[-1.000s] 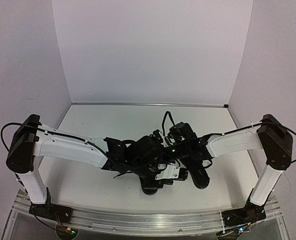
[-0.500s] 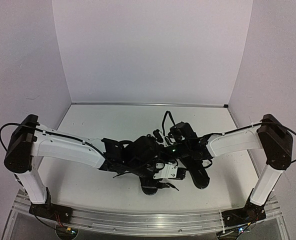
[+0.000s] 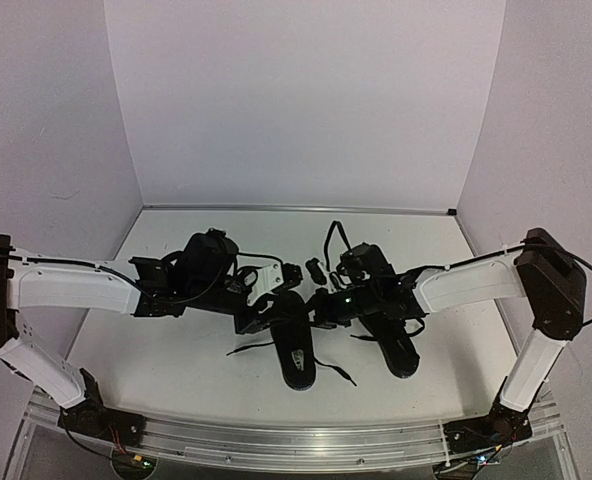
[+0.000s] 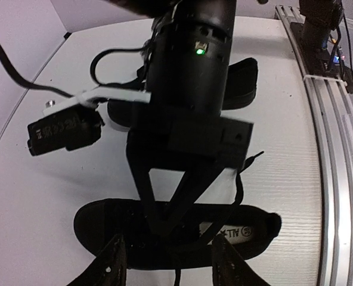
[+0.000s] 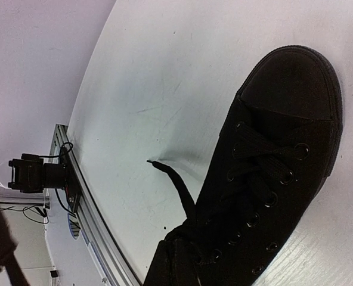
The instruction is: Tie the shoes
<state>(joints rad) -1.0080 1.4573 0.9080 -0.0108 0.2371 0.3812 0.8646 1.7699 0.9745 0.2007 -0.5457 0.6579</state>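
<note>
Shoes (image 3: 296,365) lie side by side on the worktop (image 3: 176,350), laces (image 5: 175,185) loose.
Left gripper (image 4: 170,265) hovers over the labelled shoe (image 4: 99,227), jaws spread; right gripper (image 4: 163,221) jaws pressed together, possibly pinching a lace, too dark to tell.

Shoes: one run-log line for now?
left fingers open over labelled shoe | right fingers shut, at same shoe | other shoe alongside | lace ends loose
</note>
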